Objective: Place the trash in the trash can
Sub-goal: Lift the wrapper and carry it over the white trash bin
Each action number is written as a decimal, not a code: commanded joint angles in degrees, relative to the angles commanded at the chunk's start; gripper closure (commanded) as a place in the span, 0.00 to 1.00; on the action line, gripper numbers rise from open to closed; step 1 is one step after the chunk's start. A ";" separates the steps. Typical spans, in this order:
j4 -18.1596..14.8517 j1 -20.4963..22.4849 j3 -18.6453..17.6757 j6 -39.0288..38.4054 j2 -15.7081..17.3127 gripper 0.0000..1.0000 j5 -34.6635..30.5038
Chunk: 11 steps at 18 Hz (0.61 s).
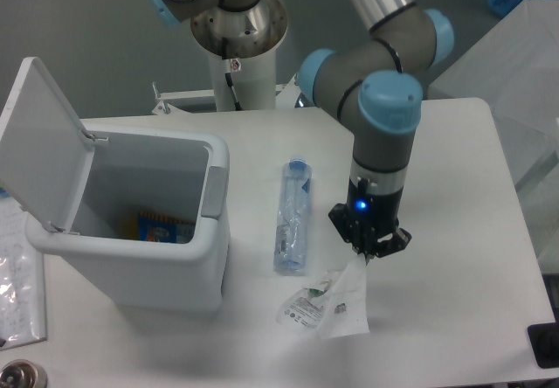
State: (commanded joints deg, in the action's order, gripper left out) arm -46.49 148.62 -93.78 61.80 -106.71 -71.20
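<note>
A small clear plastic bag with a white printed label (325, 305) hangs from my gripper (369, 250), which is shut on the bag's upper corner; its lower end is at or just above the table front. A long clear bottle with a blue cap (293, 218) lies flat on the table, left of the gripper. The white trash can (148, 231) stands at the left with its lid (44, 148) swung open and upright. An orange-and-blue packet (163, 229) lies inside it.
A clear sleeve of papers (16, 274) lies at the left edge beside the can. The robot's white base column (238, 51) rises behind the table. A dark object (545, 344) sits at the right front corner.
</note>
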 joint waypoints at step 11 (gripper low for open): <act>-0.09 -0.35 -0.35 -3.35 5.46 1.00 10.29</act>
State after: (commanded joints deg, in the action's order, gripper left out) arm -46.58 148.27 -94.13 58.45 -101.25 -60.92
